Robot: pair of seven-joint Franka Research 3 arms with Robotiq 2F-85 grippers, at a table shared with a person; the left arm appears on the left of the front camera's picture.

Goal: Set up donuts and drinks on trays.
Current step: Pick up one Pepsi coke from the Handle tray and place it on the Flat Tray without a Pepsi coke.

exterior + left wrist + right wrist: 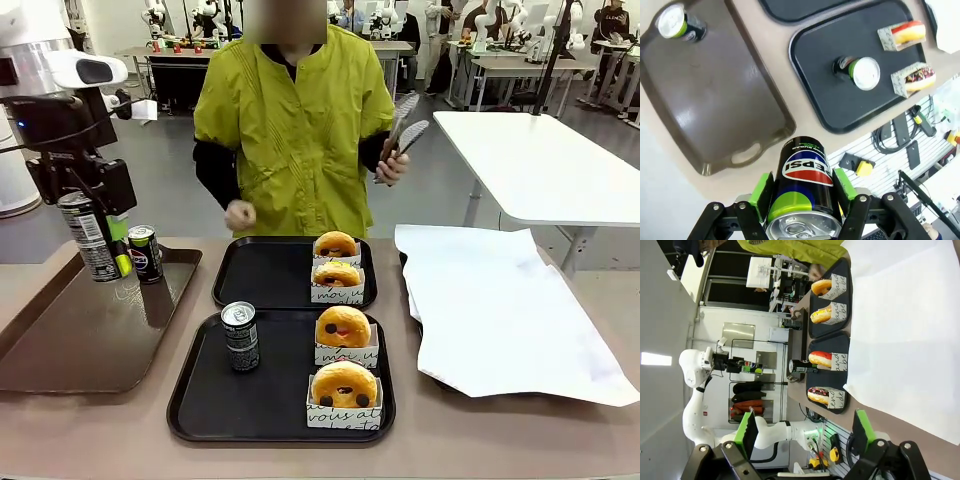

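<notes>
Pepsi lettering faces the wrist camera on the can [804, 192] clamped between the left gripper [100, 245]'s green pads, lifted over the brown tray [60, 340] at nine o'clock. Another can [145, 253] stands just beside. Near black tray [210, 400]: one can [240, 337], two donuts [344, 384] in script-printed holders. Right gripper [805, 432] gapes empty to the near side of the white paper [500, 310].

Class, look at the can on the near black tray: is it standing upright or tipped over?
Upright. The can stands on its base on the near black tray, silver top facing up, left of the donuts.
</notes>
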